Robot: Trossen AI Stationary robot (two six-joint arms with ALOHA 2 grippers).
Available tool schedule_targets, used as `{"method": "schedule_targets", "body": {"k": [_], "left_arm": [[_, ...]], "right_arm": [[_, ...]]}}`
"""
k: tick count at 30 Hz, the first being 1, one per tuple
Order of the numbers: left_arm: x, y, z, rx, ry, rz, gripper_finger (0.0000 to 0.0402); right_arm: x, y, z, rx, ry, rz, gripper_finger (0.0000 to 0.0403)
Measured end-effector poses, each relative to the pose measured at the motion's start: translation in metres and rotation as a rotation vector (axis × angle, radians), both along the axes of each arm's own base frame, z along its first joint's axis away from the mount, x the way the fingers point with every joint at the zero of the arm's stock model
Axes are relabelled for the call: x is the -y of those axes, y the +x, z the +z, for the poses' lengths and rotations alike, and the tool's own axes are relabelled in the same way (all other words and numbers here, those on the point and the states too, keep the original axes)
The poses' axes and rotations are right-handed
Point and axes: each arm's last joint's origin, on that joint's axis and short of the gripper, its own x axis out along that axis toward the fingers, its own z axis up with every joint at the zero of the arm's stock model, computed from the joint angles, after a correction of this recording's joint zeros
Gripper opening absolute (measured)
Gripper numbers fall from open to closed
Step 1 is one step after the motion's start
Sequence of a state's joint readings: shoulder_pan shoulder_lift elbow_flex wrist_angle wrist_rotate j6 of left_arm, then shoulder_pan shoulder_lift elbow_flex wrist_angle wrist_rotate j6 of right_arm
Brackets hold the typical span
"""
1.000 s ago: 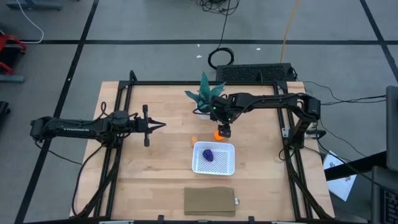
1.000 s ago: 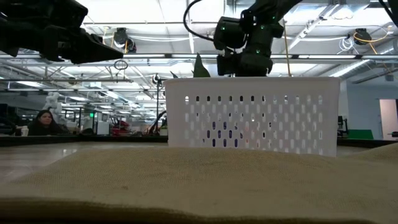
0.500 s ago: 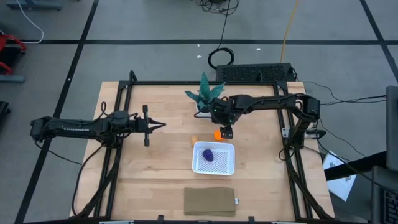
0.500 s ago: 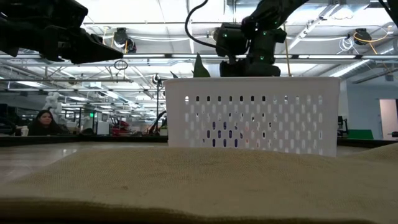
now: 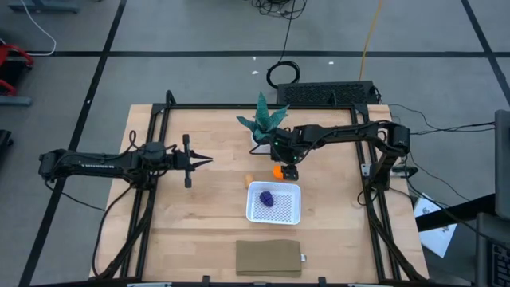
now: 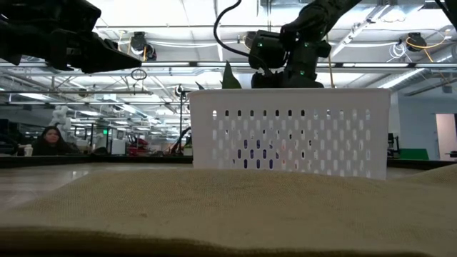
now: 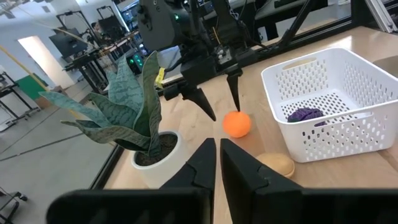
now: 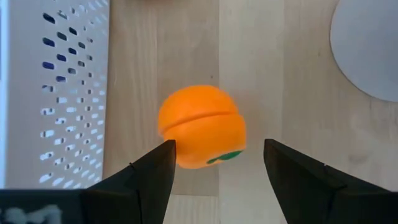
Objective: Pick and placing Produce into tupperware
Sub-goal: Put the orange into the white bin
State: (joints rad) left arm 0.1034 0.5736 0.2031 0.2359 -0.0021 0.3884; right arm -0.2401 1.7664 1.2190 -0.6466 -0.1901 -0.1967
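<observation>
Orange ball (image 8: 202,127), groove crosswise, between the parted fingers of right pincer (image 8: 217,163)

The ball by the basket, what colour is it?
Bright orange ball, with a small green mark. The right wrist view shows it best.

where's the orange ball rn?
On the table in the high view, the orange ball sits just beyond the tupperware's far rim, near the potted plant, directly under the open right gripper.
</observation>
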Motion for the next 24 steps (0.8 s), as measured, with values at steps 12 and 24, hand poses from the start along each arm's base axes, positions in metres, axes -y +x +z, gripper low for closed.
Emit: {"method": "schedule_targets", "body": {"k": [12, 24], "left_arm": [[0.000, 0.000, 0.000, 0.000, 0.000, 0.000, 0.0002], [0.000, 0.000, 0.000, 0.000, 0.000, 0.000, 0.0026]], "right_arm": [[-0.002, 0.003, -0.005, 0.066, -0.048, 0.087, 0.0236], [-0.002, 0.003, -0.017, 0.145, -0.076, 0.102, 0.0236]]}}
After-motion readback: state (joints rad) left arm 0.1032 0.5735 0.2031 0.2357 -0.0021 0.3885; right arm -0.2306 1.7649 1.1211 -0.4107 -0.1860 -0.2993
